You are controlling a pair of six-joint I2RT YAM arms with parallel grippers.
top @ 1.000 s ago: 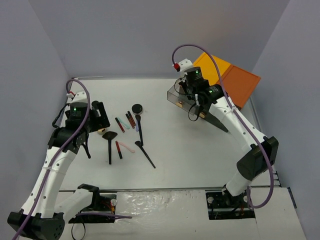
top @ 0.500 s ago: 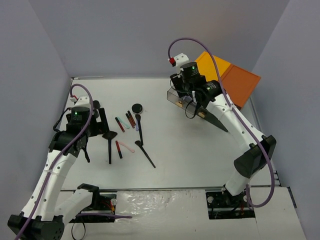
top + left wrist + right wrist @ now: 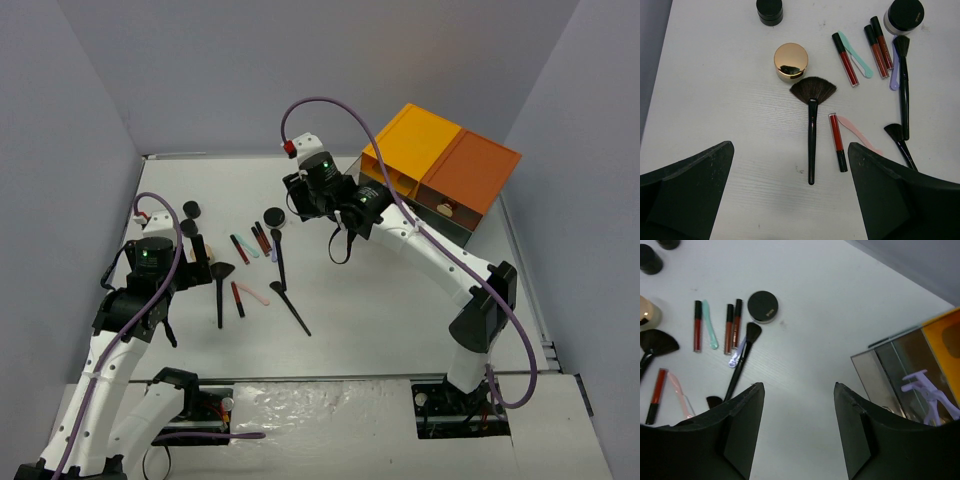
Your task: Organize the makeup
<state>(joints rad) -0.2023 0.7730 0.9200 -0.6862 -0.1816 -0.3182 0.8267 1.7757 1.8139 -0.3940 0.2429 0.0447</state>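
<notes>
The makeup lies loose on the white table. In the left wrist view I see a black fan brush (image 3: 811, 130), a tan-gold round compact (image 3: 791, 61), a black jar (image 3: 769, 10), red sticks (image 3: 846, 59), a pink stick (image 3: 857, 132), a purple stick (image 3: 894, 75), a long black brush (image 3: 903, 90) and a black-lidded jar (image 3: 904, 15). My left gripper (image 3: 790, 146) is open and empty, above the table just short of the fan brush handle. My right gripper (image 3: 797, 385) is open and empty, raised over bare table right of the brushes (image 3: 740, 365).
The orange-topped dark drawer box (image 3: 440, 165) stands at the back right; a purple tool (image 3: 930, 395) shows behind its clear front. Grey walls close in the left, back and right. The left gripper (image 3: 195, 262) and right gripper (image 3: 303, 200) flank the makeup.
</notes>
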